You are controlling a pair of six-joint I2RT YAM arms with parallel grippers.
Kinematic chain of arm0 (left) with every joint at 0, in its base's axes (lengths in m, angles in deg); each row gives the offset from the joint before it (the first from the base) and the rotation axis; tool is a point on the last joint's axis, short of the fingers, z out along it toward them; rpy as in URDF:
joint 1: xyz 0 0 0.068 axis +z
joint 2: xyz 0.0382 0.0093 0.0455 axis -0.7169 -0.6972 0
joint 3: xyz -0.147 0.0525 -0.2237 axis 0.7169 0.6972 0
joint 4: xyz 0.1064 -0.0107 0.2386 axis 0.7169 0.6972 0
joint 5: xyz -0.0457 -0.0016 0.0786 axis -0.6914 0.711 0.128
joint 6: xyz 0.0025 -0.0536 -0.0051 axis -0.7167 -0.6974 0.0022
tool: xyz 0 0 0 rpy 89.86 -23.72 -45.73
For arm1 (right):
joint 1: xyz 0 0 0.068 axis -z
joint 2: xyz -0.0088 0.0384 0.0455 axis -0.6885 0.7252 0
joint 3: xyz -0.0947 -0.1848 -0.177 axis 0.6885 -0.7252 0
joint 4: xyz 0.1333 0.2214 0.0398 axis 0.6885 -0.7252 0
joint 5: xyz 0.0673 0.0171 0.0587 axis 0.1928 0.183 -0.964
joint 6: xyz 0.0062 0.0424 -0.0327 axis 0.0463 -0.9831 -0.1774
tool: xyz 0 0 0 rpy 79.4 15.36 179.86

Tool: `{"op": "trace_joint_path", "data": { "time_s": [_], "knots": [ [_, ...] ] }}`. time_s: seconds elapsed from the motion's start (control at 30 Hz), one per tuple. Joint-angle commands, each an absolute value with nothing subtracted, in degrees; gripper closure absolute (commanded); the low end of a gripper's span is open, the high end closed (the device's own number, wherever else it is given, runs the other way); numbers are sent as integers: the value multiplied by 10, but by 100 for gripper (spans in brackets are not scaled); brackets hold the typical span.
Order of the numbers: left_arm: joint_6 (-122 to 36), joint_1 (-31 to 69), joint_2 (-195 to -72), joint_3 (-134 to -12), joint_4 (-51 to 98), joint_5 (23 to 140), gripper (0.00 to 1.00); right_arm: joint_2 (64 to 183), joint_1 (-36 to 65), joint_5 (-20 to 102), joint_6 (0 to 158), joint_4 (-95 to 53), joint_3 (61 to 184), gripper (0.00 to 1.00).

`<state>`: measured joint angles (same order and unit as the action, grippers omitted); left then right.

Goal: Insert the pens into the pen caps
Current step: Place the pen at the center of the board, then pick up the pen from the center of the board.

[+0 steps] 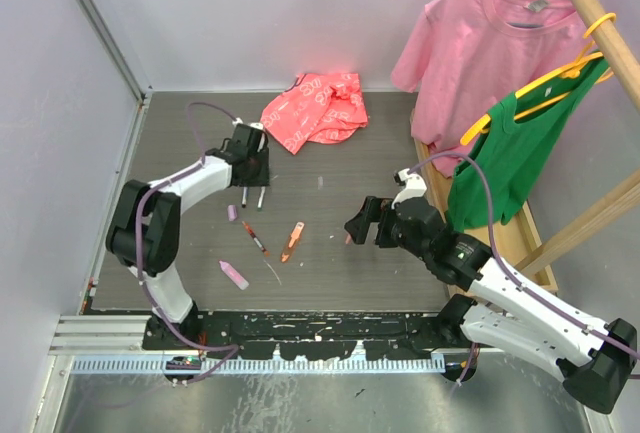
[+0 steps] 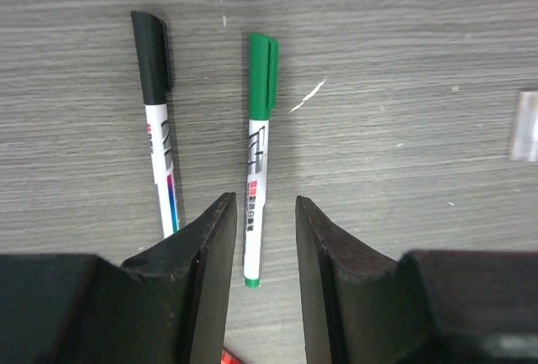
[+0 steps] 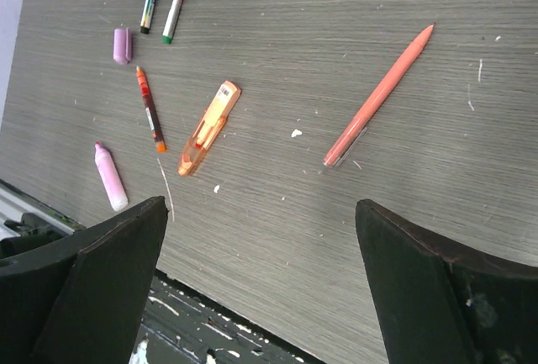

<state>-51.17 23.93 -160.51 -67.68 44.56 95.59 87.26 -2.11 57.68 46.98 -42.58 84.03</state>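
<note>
Left jaws parted astride green-capped marker (image 2: pixel 256 158), right jaws wide, empty

There are two white markers on the table, one with a black cap (image 2: pixel 153 57) and one with a green cap (image 2: pixel 261 74). There is one salmon pen (image 3: pixel 380 97), one dark red pen (image 3: pixel 150 109), one pink highlighter (image 3: pixel 109 176), one short orange pen (image 3: pixel 208 127), and one loose lilac cap (image 3: pixel 123 45).

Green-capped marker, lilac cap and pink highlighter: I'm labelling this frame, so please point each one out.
Green-capped marker (image 2: pixel 255 171): left wrist view, on its white barrel.
Lilac cap (image 3: pixel 123 45): right wrist view, on its middle.
Pink highlighter (image 3: pixel 110 177): right wrist view, mid-body.
</note>
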Motion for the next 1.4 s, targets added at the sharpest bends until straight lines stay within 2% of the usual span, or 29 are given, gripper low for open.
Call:
{"op": "trace_joint_path", "data": {
  "time_s": [0.0,0.2,0.27,0.43,0.57,0.7,0.77,0.8,0.9,1.17,1.3,1.37],
  "knots": [
    [-515,243,-1527,-704,449,946,64,870,-19,626,467,-416,846,1],
    [-518,243,-1451,-709,494,924,54,859,-19,663,448,-435,843,1],
    [-516,242,-1429,-719,529,891,53,863,-19,691,430,-455,844,1],
    [-515,242,-1337,-685,556,879,45,898,-20,751,398,-500,852,1],
    [-494,242,-1261,-664,596,885,21,933,-19,750,399,-506,869,3],
    [-473,242,-1217,-644,636,875,14,984,-20,744,404,-506,889,7],
    [-472,242,-1196,-629,646,870,3,1014,-19,744,407,-506,902,9],
    [-472,242,-1185,-621,649,866,1,1030,-19,744,408,-506,910,10],
    [-474,242,-1152,-599,649,872,2,1078,-20,748,418,-502,931,11],
    [-510,242,-1130,-601,711,924,2,1189,-11,750,427,-471,975,24],
    [-520,242,-1107,-599,723,949,2,1244,3,742,430,-446,990,35],
    [-526,242,-1096,-594,724,960,2,1267,9,739,429,-434,997,37]
  ]
}}
